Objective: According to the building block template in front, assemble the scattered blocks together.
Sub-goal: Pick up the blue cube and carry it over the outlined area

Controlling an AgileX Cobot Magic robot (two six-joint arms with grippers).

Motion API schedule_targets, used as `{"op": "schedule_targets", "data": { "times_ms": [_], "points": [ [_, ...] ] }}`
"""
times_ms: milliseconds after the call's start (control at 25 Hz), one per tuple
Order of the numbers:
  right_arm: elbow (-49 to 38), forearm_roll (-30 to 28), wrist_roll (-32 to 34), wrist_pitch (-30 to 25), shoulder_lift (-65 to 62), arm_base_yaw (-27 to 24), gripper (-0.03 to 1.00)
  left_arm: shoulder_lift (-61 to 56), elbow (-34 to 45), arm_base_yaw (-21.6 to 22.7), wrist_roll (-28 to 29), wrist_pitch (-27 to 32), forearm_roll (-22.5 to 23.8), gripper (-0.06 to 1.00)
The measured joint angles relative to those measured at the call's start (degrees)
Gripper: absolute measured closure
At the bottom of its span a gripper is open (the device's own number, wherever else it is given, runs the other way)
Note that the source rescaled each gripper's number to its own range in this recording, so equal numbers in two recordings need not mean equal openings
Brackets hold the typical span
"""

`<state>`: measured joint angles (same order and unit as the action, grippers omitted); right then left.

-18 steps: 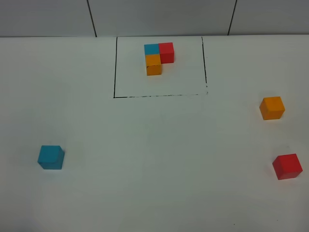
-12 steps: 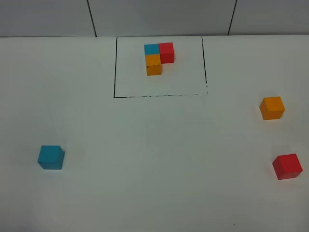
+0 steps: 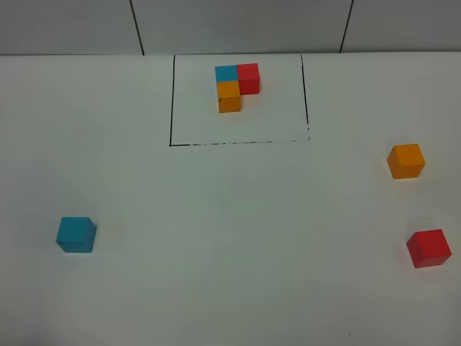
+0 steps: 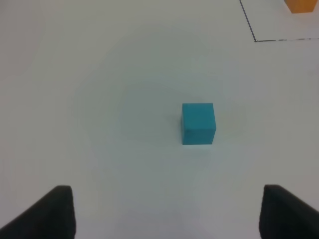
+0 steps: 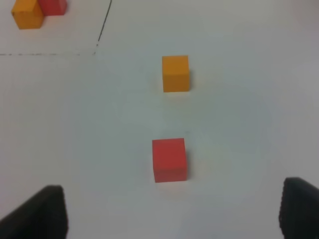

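Evidently the building block template [image 3: 236, 86] sat framed as our reference, while the scattered blocks waited unassembled: the teal-blue block [image 3: 76, 234] well to its left, the orange block [image 3: 406, 161] and red block [image 3: 428, 248] well to its right. Our left end effector [image 4: 167, 214] faced teal, our right end effector [image 5: 174, 214] red, both spread wide, empty, above the table [image 3: 238, 238].

A building block template [image 3: 230, 90] of blue, red and orange cubes, framed by a thin black-lined rectangle [image 3: 171, 101], on a plain white table [image 3: 230, 288]. The loose pieces are a teal-blue cube [image 3: 76, 234], an orange cube [image 3: 406, 161] and a red cube [image 3: 428, 248], all matte and unpatterned.
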<state>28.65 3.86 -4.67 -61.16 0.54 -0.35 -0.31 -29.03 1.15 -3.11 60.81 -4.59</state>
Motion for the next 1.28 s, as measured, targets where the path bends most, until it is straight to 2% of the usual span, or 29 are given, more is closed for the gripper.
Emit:
{"op": "schedule_targets", "data": {
  "times_ms": [160,360,440,680,840,1120,1280],
  "points": [
    [0.0,0.0,0.0,0.0,0.0,0.0,0.24,0.0,0.0,0.0,0.0,-0.3,0.0,0.18],
    [0.0,0.0,0.0,0.0,0.0,0.0,0.24,4.6,-3.1,0.0,0.0,-4.4,0.0,0.18],
    [0.0,0.0,0.0,0.0,0.0,0.0,0.24,10.3,-5.4,0.0,0.0,-4.0,0.0,0.18],
    [0.0,0.0,0.0,0.0,0.0,0.0,0.24,37.1,-14.1,0.0,0.3,3.0,0.0,0.18],
    [0.0,0.0,0.0,0.0,0.0,0.0,0.24,53.8,-19.5,0.0,0.7,3.5,-0.2,0.18],
    [0.0,0.0,0.0,0.0,0.0,0.0,0.24,71.3,-21.2,-0.2,0.8,-2.8,-0.2,0.18],
    [0.0,0.0,0.0,0.0,0.0,0.0,0.24,76.4,-21.2,-2.9,1.3,-7.6,-0.2,0.18]
  ]
}}
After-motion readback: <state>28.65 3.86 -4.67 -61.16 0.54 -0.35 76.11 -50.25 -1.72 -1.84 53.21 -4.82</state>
